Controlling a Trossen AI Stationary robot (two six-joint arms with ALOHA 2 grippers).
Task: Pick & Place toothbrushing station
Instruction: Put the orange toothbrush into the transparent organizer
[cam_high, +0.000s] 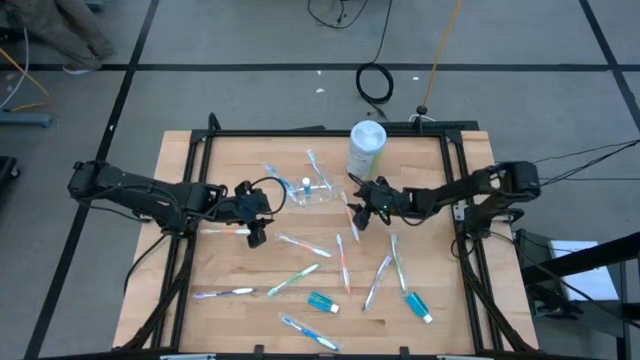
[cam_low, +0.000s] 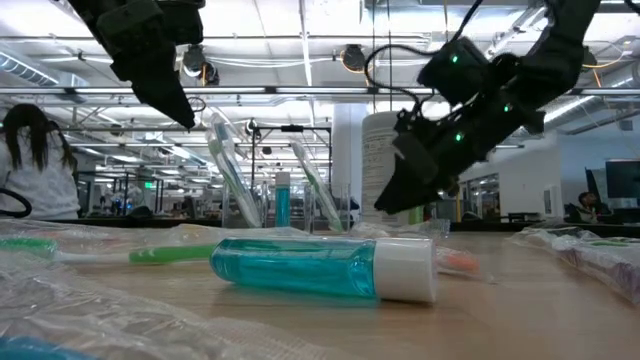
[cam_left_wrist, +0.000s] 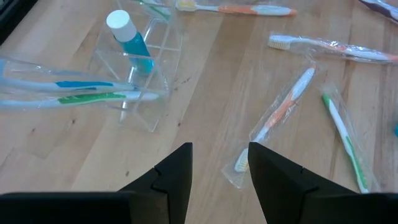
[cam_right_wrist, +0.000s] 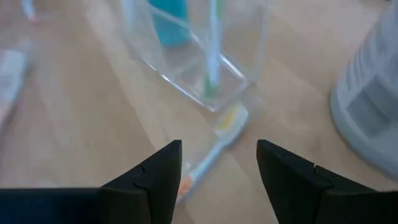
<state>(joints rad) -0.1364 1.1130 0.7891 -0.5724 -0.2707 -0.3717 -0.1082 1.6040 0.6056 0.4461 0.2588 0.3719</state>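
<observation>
A clear plastic cup (cam_high: 316, 191) stands on the wooden table's far middle. It holds a blue toothpaste tube (cam_left_wrist: 129, 38) and wrapped toothbrushes (cam_left_wrist: 81, 90). More toothbrushes (cam_high: 300, 274) and two blue tubes (cam_high: 323, 302) lie loose on the near half. My left gripper (cam_high: 258, 225) hovers open left of the cup, above the table, with nothing between its fingers (cam_left_wrist: 219, 171). My right gripper (cam_high: 357, 218) is open just right of the cup and low over the table. An orange-and-white toothbrush (cam_right_wrist: 211, 152) lies on the wood right under its fingers.
A tall white-and-green canister (cam_high: 367, 148) stands at the far edge, right of the cup and close to my right gripper. A black frame (cam_high: 200, 140) borders the table. A toothbrush (cam_high: 225, 230) lies under the left arm. People show in the room behind.
</observation>
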